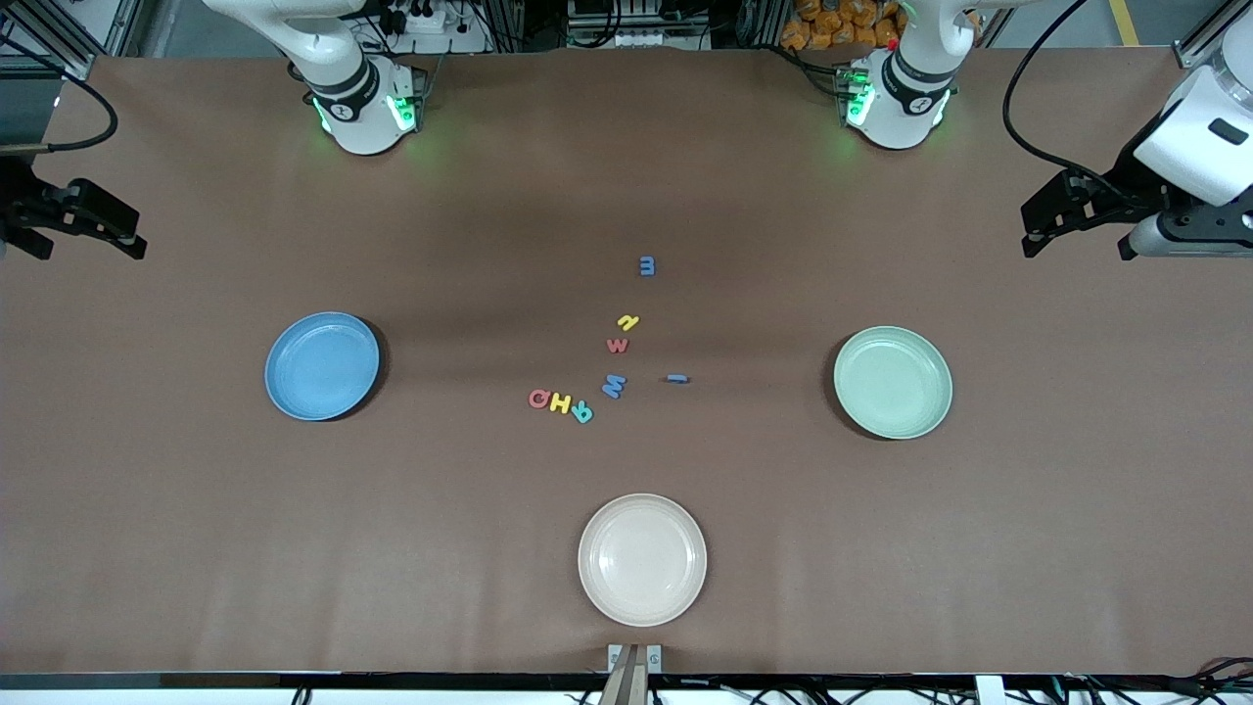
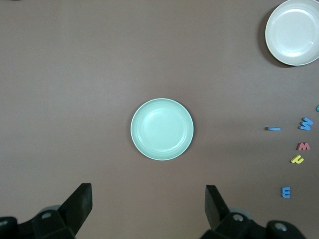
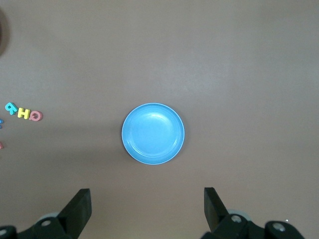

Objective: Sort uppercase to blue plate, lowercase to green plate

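The blue plate and green plate are both empty. Between them lie the uppercase red Q, yellow H, teal R and larger blue W. The uppercase blue E, lowercase yellow n, red w and thin blue i lie there too. My left gripper is open and empty, high near the green plate. My right gripper is open and empty, high near the blue plate.
A cream plate sits empty nearer the front camera than the letters, close to the table's front edge. Both grippers hang at the table's two ends, the left and the right.
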